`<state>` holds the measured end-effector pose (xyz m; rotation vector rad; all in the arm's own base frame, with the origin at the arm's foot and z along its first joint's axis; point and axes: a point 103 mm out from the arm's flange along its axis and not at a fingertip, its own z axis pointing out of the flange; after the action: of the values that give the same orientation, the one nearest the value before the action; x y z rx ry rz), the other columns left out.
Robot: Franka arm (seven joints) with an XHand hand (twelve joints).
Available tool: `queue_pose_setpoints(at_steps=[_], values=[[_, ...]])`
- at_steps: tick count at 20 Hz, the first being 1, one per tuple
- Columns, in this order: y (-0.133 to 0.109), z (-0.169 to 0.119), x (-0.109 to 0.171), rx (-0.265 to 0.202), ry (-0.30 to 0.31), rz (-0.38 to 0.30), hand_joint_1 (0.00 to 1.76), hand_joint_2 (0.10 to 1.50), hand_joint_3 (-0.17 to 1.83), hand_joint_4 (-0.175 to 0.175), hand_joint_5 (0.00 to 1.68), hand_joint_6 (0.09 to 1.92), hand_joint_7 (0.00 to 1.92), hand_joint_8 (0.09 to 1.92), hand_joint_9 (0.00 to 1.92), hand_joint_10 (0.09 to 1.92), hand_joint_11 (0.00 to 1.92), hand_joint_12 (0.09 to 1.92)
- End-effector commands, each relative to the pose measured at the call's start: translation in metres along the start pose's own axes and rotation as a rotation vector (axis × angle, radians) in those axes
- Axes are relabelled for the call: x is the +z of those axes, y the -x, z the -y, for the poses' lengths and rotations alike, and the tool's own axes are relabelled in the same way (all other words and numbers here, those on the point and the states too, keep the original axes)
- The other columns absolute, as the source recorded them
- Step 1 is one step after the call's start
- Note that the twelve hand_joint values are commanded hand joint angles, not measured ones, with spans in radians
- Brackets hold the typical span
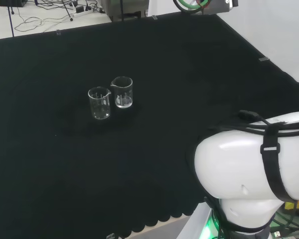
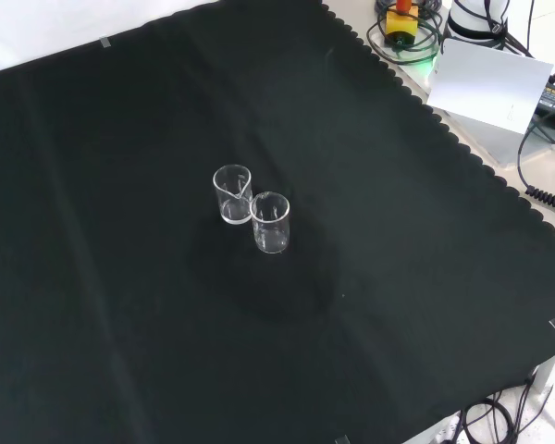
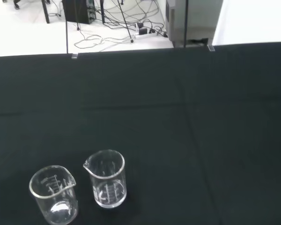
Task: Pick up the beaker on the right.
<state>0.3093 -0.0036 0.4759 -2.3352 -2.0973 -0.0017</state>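
While the arm's white link (image 1: 249, 174) bulked at the right of the head view, 2 clear beakers stood upright near the middle of the black cloth (image 1: 189, 74), so close that their rims looked to touch or nearly so. In the head view the right beaker (image 1: 122, 92) sat slightly farther off than the left beaker (image 1: 99, 103); in the front view the same pair stood one behind the other, the right beaker (image 2: 232, 194) higher and the other (image 2: 270, 222) lower. The wrist view looked toward both from a distance, with the target (image 3: 106, 178) beside its neighbour (image 3: 54, 194). Whether the hand was released or clenched, I could not tell.

The step in hand seemed to be the approach, with nothing grasped yet. Doing it well would call for coming in on the target's free side, away from its neighbour, since fingers slipped into the narrow junction would likely knock the other glass. Curling round the wall below the rim, then lifting straight up, looked safest.
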Motion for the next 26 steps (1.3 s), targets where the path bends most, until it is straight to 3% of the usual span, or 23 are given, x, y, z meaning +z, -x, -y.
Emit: queue_pose_setpoints(at_steps=[1, 7, 15, 21, 26], values=[[0.024, -0.009, 0.031, 0.066, -0.054, -0.028, 0.00, 1.32, 0.28, -0.013, 0.23, 0.09, 0.18, 0.09, 0.40, 0.09, 0.00, 1.28], [0.050, -0.029, 0.058, 0.087, -0.071, -0.034, 0.00, 1.32, 0.27, -0.015, 0.25, 0.09, 0.19, 0.09, 0.40, 0.09, 0.00, 1.28], [0.067, -0.066, 0.108, 0.048, -0.090, -0.085, 0.03, 1.30, 0.25, -0.016, 0.25, 0.09, 0.20, 0.09, 0.41, 0.09, 0.00, 1.29], [0.072, -0.091, 0.142, 0.013, -0.100, -0.101, 0.18, 1.23, 0.21, -0.018, 0.27, 0.09, 0.23, 0.09, 0.44, 0.09, 0.00, 1.31], [0.070, -0.111, 0.169, 0.018, -0.137, -0.141, 0.38, 1.13, 0.17, -0.009, 0.30, 0.09, 0.25, 0.09, 0.48, 0.09, 0.00, 1.35]])
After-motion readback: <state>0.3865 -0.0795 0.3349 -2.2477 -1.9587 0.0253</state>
